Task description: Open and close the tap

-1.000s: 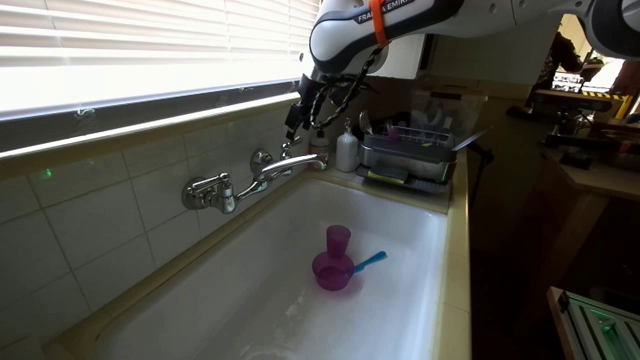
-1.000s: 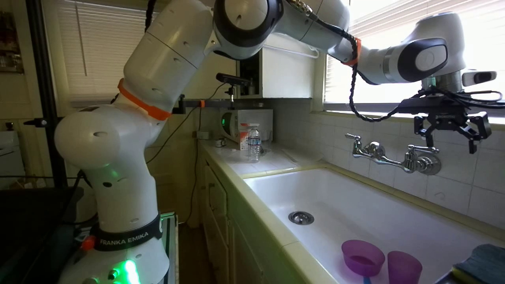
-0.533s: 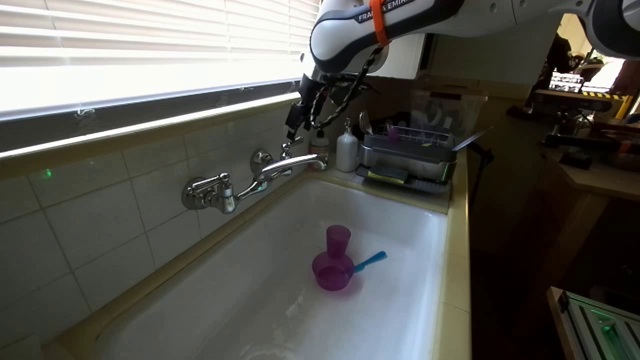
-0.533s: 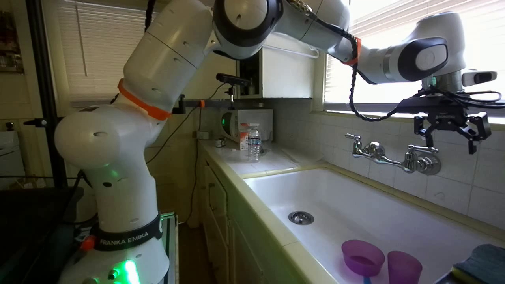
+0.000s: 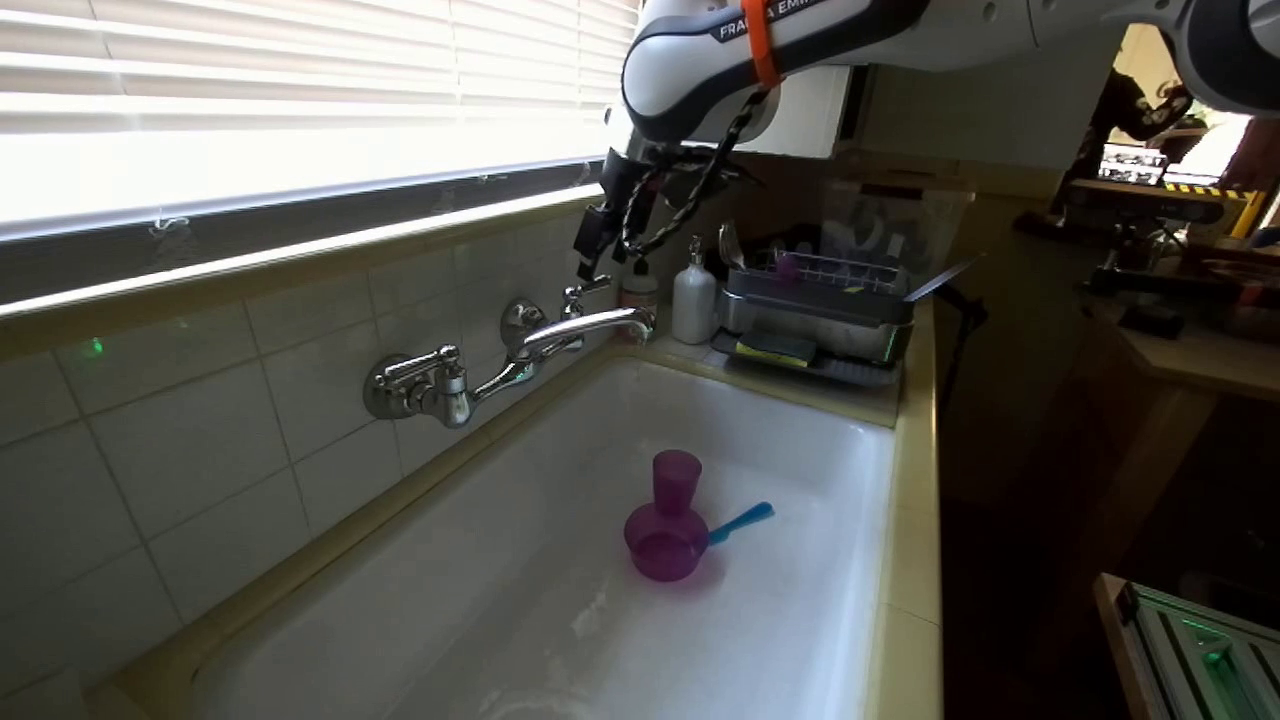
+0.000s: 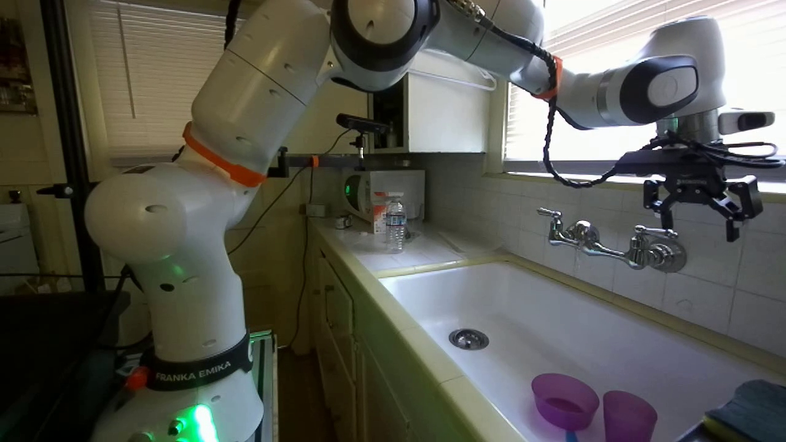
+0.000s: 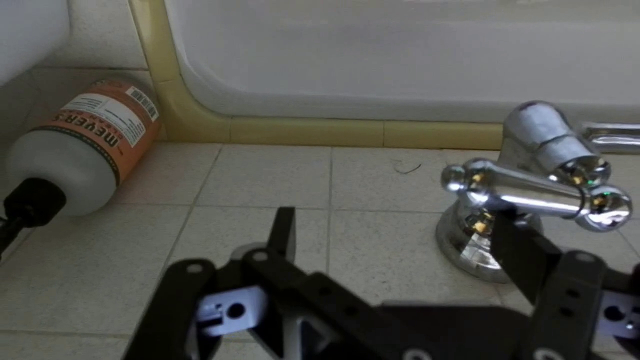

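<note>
The chrome tap (image 5: 590,325) is on the tiled wall above the white sink; it also shows in an exterior view (image 6: 605,250). One of its lever handles (image 6: 656,231) is beside my gripper (image 6: 699,228), which points down in both exterior views (image 5: 585,272). In the wrist view, the gripper (image 7: 394,215) is open with nothing between its fingers. Its right fingertip overlaps the lever handle (image 7: 530,192) and appears to touch its side. A faint vertical streak, perhaps water, shows below the tap in an exterior view.
A purple bowl (image 5: 665,550), a purple cup (image 5: 677,478) and a blue utensil (image 5: 743,523) lie in the sink (image 5: 800,620). An orange-labelled bottle (image 7: 110,125), a white pump bottle (image 5: 694,300) and a dish rack (image 5: 820,330) stand at the sink's end.
My gripper has shifted slightly, and the lever handle beside it has turned a little with it. The faint streak below the tap has appeared.
</note>
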You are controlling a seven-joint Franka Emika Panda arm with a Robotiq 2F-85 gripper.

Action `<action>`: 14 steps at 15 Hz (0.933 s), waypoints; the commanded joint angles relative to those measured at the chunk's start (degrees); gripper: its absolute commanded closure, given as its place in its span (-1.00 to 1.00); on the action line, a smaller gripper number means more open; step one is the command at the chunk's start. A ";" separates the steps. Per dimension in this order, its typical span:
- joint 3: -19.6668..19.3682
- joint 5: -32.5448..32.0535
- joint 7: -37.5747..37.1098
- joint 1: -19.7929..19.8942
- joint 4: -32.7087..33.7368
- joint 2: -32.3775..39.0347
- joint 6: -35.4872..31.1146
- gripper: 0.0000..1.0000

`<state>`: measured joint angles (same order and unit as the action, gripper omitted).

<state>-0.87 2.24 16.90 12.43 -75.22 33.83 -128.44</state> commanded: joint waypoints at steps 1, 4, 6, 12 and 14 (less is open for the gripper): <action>-1.23 -1.51 -0.39 -0.43 -3.81 -2.00 5.81 -1.00; -1.37 -1.54 -0.98 -0.50 -3.68 -2.04 6.29 -1.00; -1.46 -1.59 -1.26 -0.56 -3.60 -2.07 6.62 -1.00; -2.04 -2.07 -2.23 -0.94 -3.91 -2.56 3.97 -1.00; -2.21 -2.22 -2.26 -0.96 -4.39 -3.16 2.10 -1.00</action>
<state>-1.72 1.90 14.76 11.90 -75.33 33.34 -126.15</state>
